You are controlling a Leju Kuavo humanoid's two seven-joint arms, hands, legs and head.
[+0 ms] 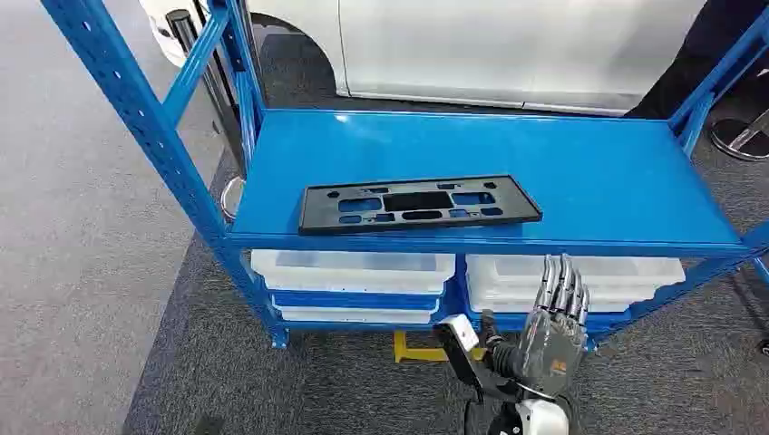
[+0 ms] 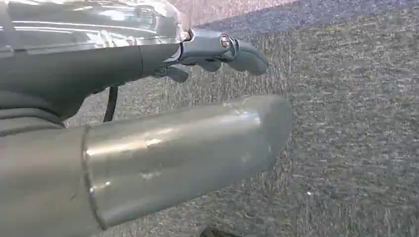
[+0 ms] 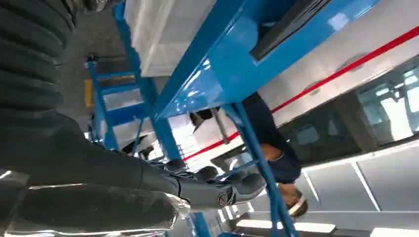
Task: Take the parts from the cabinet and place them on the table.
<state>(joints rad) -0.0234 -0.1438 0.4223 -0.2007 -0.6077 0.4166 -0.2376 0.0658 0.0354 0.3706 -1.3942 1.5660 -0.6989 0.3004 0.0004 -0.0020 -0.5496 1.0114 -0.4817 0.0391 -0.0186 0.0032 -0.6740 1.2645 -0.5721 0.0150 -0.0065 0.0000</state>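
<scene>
Black part (image 1: 419, 203) lies on blue shelf (image 1: 617, 172); right hand (image 1: 553, 331) empty, fingers extended.

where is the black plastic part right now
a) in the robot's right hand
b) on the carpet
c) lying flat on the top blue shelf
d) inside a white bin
c: the black plastic part lies flat on the top blue shelf, while the right hand is below the shelf edge, holding nothing.
</scene>
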